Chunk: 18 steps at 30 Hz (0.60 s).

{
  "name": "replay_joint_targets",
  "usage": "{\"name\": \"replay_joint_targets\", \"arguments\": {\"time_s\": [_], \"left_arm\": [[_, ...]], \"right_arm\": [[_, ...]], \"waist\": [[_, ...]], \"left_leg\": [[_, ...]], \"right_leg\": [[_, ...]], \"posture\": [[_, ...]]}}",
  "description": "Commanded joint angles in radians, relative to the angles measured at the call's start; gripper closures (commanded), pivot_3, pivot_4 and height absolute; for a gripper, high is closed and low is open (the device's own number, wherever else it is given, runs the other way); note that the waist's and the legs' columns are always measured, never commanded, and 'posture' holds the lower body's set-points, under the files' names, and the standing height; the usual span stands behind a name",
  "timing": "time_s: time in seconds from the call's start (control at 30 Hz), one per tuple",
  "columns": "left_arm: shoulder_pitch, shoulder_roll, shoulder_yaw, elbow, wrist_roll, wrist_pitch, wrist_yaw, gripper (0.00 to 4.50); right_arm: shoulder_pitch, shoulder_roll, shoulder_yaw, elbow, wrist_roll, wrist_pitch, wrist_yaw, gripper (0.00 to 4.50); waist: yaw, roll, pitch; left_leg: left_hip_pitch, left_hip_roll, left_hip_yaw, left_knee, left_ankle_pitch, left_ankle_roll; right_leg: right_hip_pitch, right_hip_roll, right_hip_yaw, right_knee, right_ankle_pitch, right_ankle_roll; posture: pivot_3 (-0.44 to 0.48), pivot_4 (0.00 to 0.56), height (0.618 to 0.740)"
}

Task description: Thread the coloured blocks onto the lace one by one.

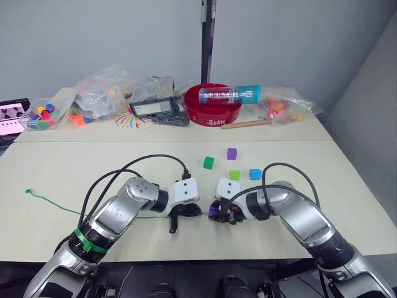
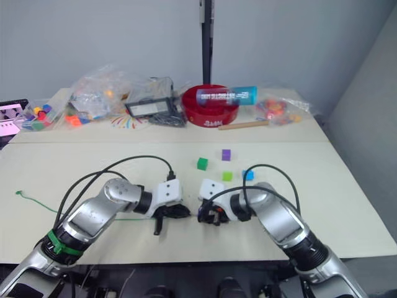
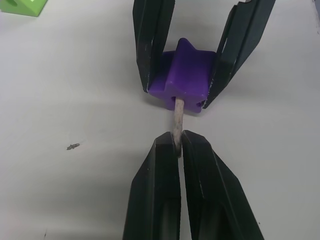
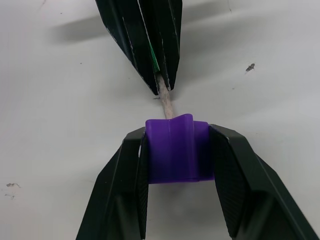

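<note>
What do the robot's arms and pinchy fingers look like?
Both arms are shiny silver metal tubes. Each ends in a white block at the wrist and a gripper with two long, black, pointed fingers: the left gripper and the right gripper. Black cables loop over each arm to the wrist. The left arm also wears a green band lower down.
</note>
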<state>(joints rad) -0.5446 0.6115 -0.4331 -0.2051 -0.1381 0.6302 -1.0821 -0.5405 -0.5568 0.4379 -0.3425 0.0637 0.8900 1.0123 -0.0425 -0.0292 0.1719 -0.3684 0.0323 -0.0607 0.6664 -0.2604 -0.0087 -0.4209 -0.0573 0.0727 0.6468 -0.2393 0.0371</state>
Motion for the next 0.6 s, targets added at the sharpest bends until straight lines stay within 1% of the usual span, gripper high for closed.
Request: {"name": "replay_joint_targets", "arguments": {"time_s": [0.03, 0.13, 0.27, 0.43, 0.6], "left_arm": [[-0.002, -0.055, 0.006, 0.003, -0.045, -0.057, -0.021, 4.5], [0.0, -0.055, 0.015, 0.02, -0.034, -0.095, -0.037, 4.5], [-0.006, -0.045, 0.006, 0.021, -0.012, -0.106, -0.05, 4.5], [-0.023, -0.009, 0.018, -0.062, -0.013, -0.023, -0.059, 4.5], [-0.017, -0.004, 0.023, -0.082, -0.02, 0.001, -0.056, 4.5]], "right_arm": [[-0.012, 0.044, 0.027, -0.011, 0.02, 0.028, -0.041, 3.23], [-0.013, 0.047, 0.027, -0.02, 0.021, 0.041, -0.049, 3.23], [-0.011, 0.047, 0.026, -0.036, 0.024, 0.06, -0.056, 3.23], [0.008, 0.059, 0.012, -0.055, 0.031, 0.111, -0.091, 3.23], [0.013, 0.066, 0.015, -0.062, 0.044, 0.128, -0.115, 3.23]], "waist": [[0.0, 0.0, 0.0], [-0.001, 0.0, -0.001], [-0.001, 0.0, -0.001], [-0.005, 0.0, -0.001], [-0.008, 0.0, 0.0]], "left_leg": [[0.0, 0.0, 0.0, 0.0, 0.0, 0.0], [0.0, 0.0, 0.0, 0.001, 0.0, 0.0], [0.0, 0.0, 0.0, 0.001, 0.0, 0.0], [0.0, 0.0, 0.0, 0.001, 0.0, 0.0], [-0.001, 0.001, -0.001, 0.001, 0.0, 0.0]], "right_leg": [[0.0, 0.0, 0.0, 0.0, 0.0, 0.0], [0.0, 0.0, 0.0, 0.0, 0.0, 0.0], [0.0, 0.0, 0.0, 0.001, 0.0, 0.0], [-0.001, 0.0, 0.0, 0.001, 0.0, 0.0], [-0.001, 0.001, 0.0, 0.001, 0.0, 0.0]], "posture": [[0.0, 0.15, 0.731], [0.0, 0.15, 0.731], [0.0, 0.15, 0.731], [0.0, 0.15, 0.731], [0.0, 0.15, 0.731]]}}
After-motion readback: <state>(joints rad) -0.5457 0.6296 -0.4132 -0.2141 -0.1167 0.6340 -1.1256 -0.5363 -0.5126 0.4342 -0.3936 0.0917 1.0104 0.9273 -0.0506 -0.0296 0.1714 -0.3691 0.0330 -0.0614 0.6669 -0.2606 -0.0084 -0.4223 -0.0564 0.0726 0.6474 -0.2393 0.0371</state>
